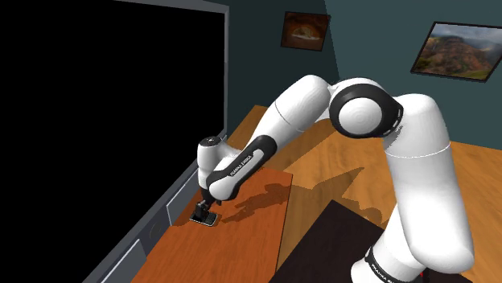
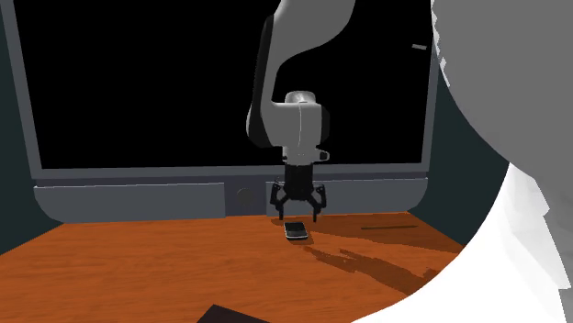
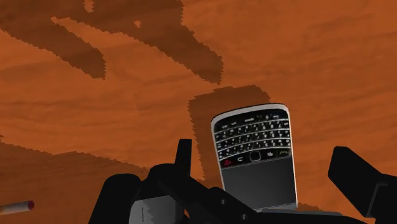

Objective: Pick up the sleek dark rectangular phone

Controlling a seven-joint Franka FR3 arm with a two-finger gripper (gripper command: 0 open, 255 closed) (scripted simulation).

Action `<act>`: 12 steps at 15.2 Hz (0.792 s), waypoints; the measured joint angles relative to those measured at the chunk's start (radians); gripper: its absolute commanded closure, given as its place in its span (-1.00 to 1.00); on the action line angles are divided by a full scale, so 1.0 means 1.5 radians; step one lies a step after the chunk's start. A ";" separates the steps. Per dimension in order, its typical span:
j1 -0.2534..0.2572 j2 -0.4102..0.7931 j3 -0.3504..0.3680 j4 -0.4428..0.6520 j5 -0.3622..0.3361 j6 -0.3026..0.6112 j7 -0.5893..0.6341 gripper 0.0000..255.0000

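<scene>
The phone (image 3: 257, 159) is a dark rectangular handset with a silver rim, a small keyboard and a blank screen. It lies flat on the orange-brown wooden table (image 1: 257, 233). My black gripper (image 3: 264, 156) hangs just above it, open. One finger (image 3: 183, 156) stands on one side of the phone and the other finger (image 3: 356, 178) on the other side, neither touching it. In the shoulder view the gripper (image 1: 205, 205) is right over the phone (image 1: 206, 218). From the second exterior view the gripper (image 2: 297, 207) hovers a little above the phone (image 2: 295, 230).
A grey frame (image 2: 138, 197) around a large black area runs along the table's far edge, close behind the gripper. A thin stick with a red tip (image 3: 18, 207) lies on the wood off to one side. The dark stand top (image 1: 322, 249) is nearer the arm's base.
</scene>
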 measured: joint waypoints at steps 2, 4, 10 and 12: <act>0.003 0.019 -0.001 0.009 -0.003 0.009 0.001 -1.00; 0.006 0.034 -0.004 0.014 -0.006 0.019 0.002 -1.00; 0.012 0.069 -0.010 0.022 -0.012 0.047 0.008 1.00; 0.012 0.070 -0.010 0.022 -0.012 0.047 0.008 1.00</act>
